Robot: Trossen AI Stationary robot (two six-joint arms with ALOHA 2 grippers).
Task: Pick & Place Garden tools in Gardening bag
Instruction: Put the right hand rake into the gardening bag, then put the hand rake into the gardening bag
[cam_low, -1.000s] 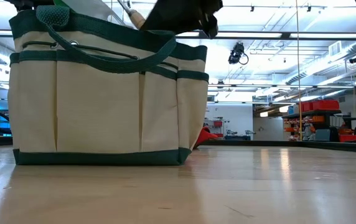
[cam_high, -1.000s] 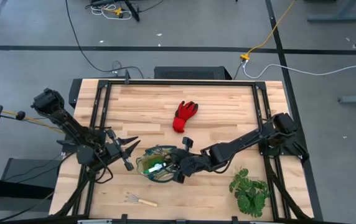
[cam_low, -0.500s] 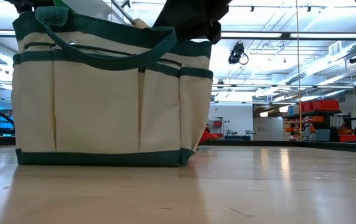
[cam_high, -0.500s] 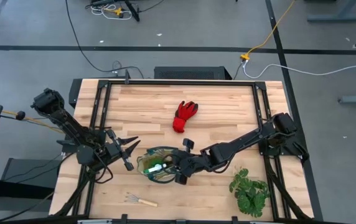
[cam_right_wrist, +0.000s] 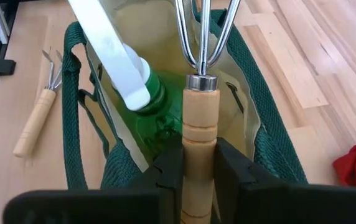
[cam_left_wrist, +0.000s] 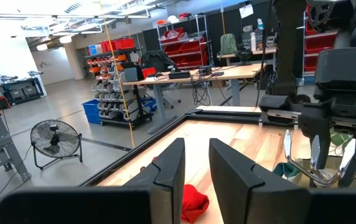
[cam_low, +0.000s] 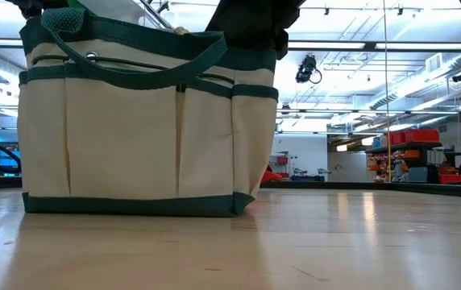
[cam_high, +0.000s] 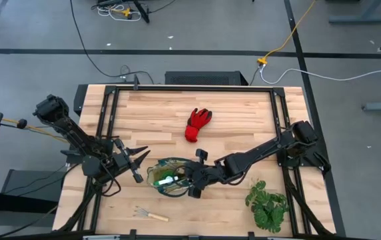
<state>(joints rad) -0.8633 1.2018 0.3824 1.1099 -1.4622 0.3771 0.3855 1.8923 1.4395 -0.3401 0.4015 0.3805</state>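
The cream gardening bag with green trim point(cam_high: 167, 177) stands on its base near the table's front; it fills the left of the low view point(cam_low: 134, 129). My right gripper point(cam_high: 192, 183) is above its mouth, shut on a wooden-handled rake point(cam_right_wrist: 199, 93). The green spray bottle with white nozzle point(cam_right_wrist: 155, 109) lies inside the bag. The second rake point(cam_high: 150, 214) lies flat on the table in front of the bag. The red glove point(cam_high: 198, 123) lies flat at mid-table. My left gripper point(cam_high: 136, 164) is open and empty, left of the bag. The pruning shears are out of view. My right gripper pinches the rake's wooden handle point(cam_right_wrist: 199, 146) between its two fingers, below the metal collar. The fingers come from the table's right, slanting down, and the handle runs along them. The rake is partly below the bag's rim, its metal tines point(cam_right_wrist: 204, 25) pointing over the bag's open mouth.
A leafy green plant point(cam_high: 268, 205) lies at the near right corner. A black frame point(cam_high: 110, 100) runs around the table top. Bare wood shows at the far left and far right of the table.
My right gripper has gone a little toward the table's near edge and down over the bag with the rake, whose handle has sunk behind the bag's rim in the low view. The bag has shifted slightly on the table.
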